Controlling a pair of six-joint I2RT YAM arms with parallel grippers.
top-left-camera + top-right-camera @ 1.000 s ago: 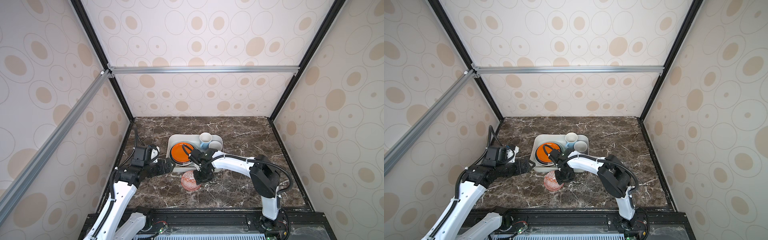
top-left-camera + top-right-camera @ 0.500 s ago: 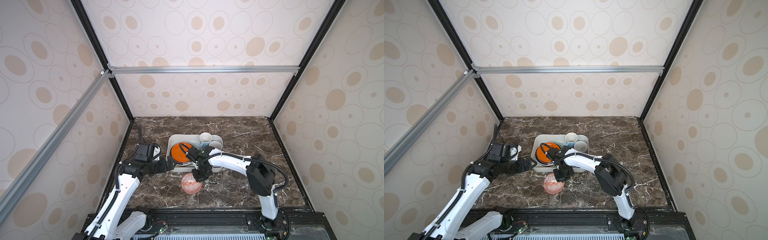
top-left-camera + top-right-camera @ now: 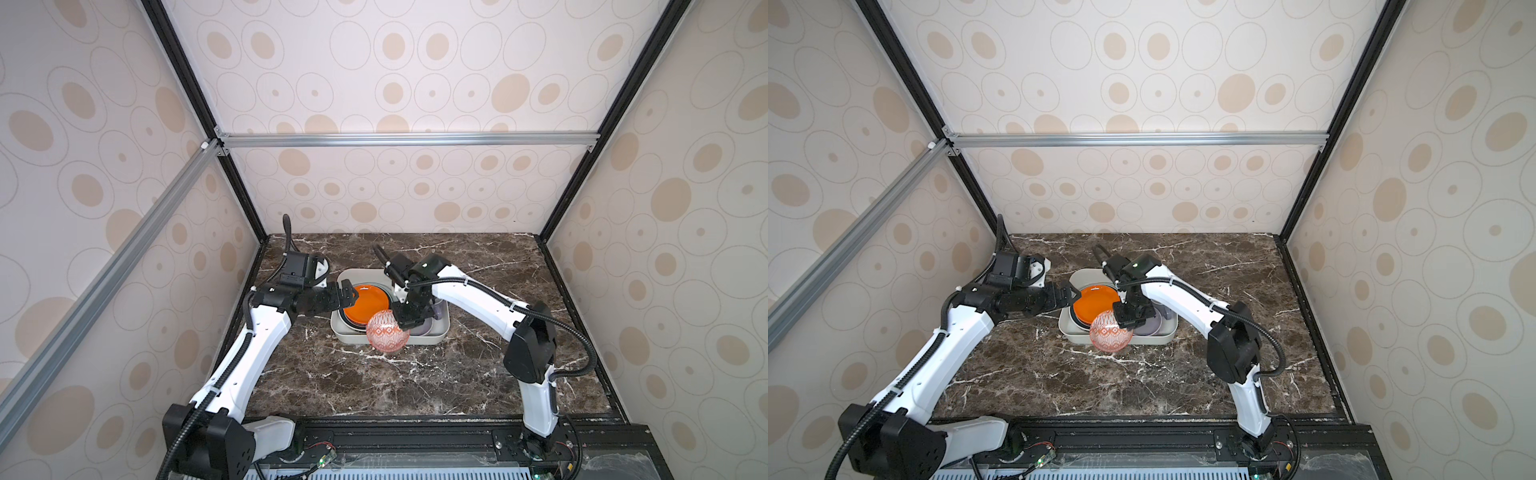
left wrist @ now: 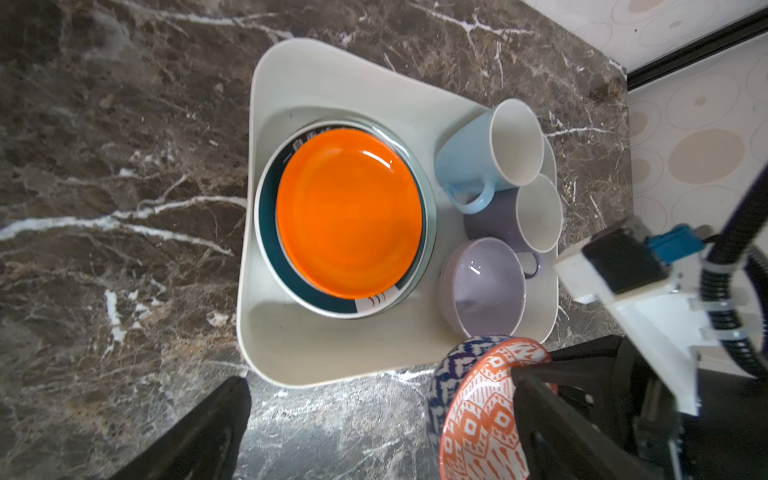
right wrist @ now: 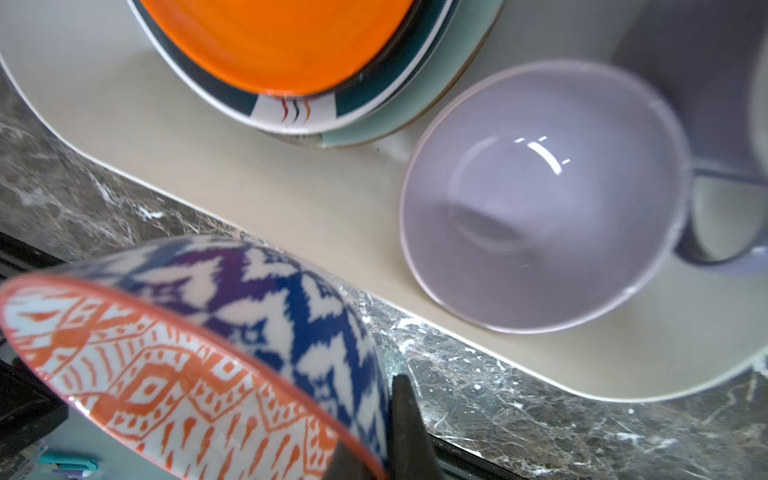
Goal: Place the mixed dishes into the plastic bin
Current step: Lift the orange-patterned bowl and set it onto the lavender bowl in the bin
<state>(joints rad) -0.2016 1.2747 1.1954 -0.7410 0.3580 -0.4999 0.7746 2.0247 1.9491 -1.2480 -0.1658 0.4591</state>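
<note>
veined brown marble table (image 3: pixel 374 382) carries a smooth off-white plastic bin (image 4: pixel 291 345), corners rounded. in it: a glossy orange plate (image 4: pixel 349 212) atop a dark-rimmed plate (image 4: pixel 268 216) whose rim writing is unreadable, a lavender bowl (image 4: pixel 486 286), a blue mug (image 4: pixel 465 153) and a lavender mug (image 4: pixel 490 224). right gripper (image 3: pixel 404 321) pinches the tilted patterned bowl (image 3: pixel 384 334), orange inside, blue outside, at the bin's near rim. left gripper (image 3: pixel 349 291) gapes empty beside the plates.

Inside the bin (image 4: pixel 332 75), stacked plates (image 4: pixel 349 212) sit left, mugs (image 4: pixel 490 153) behind a bowl (image 4: pixel 484 286) right.
</note>
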